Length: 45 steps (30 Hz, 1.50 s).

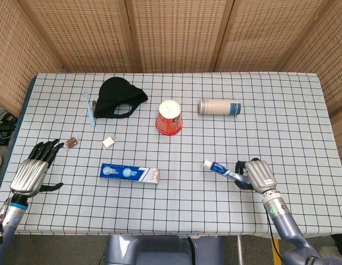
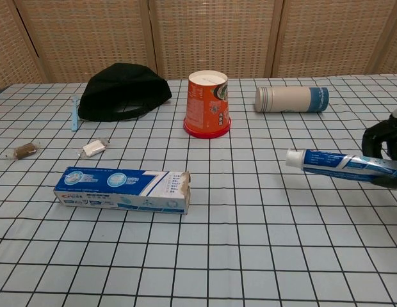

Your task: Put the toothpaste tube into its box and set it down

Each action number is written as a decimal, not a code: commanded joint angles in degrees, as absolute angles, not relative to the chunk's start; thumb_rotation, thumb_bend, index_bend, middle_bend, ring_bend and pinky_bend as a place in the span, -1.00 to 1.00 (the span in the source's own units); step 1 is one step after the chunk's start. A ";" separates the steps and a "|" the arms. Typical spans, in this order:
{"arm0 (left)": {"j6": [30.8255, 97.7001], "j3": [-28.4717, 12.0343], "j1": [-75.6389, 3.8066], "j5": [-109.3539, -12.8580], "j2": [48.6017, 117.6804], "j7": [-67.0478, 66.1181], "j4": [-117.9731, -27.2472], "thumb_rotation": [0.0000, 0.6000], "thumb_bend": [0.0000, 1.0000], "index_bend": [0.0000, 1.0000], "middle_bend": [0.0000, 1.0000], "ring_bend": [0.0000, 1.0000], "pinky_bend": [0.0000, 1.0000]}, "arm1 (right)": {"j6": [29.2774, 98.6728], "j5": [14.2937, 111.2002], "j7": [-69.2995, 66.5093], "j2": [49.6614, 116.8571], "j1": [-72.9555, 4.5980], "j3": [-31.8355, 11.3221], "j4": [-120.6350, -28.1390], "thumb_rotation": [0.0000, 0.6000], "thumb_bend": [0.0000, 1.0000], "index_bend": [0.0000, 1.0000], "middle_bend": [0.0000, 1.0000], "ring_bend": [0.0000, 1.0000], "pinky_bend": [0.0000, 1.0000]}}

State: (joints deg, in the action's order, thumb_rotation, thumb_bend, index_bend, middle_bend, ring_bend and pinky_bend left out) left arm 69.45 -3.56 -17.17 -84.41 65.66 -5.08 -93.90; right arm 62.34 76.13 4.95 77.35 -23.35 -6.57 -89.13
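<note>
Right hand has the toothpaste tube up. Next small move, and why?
Probably move the left hand over to the blue cardboard box and take hold of it. The right hand grips the tube's tail, its white cap pointing at the box; the left hand is open, apart from the box.
</note>
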 commanded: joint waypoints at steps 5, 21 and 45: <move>62.57 -4.45 -24.99 -87.97 73.16 -9.07 -88.67 1.00 -1.00 -0.98 -1.00 -0.92 -0.74 | 63.55 80.14 0.73 72.42 -22.80 -5.55 -90.87 1.00 0.40 0.35 0.33 0.30 -0.16; 50.09 -6.08 -35.37 -79.31 89.38 -20.98 -80.64 1.00 -1.00 -0.72 -0.79 -0.66 -0.49 | 64.95 81.32 -1.24 68.41 -22.25 -5.11 -92.38 1.00 0.37 0.35 0.33 0.30 -0.16; 54.85 -7.80 -36.32 -78.01 89.75 -10.26 -81.35 1.00 -0.90 -0.01 -0.04 0.00 -0.11 | 66.36 81.65 0.75 64.03 -22.60 -6.14 -96.73 1.00 0.36 0.35 0.33 0.31 -0.16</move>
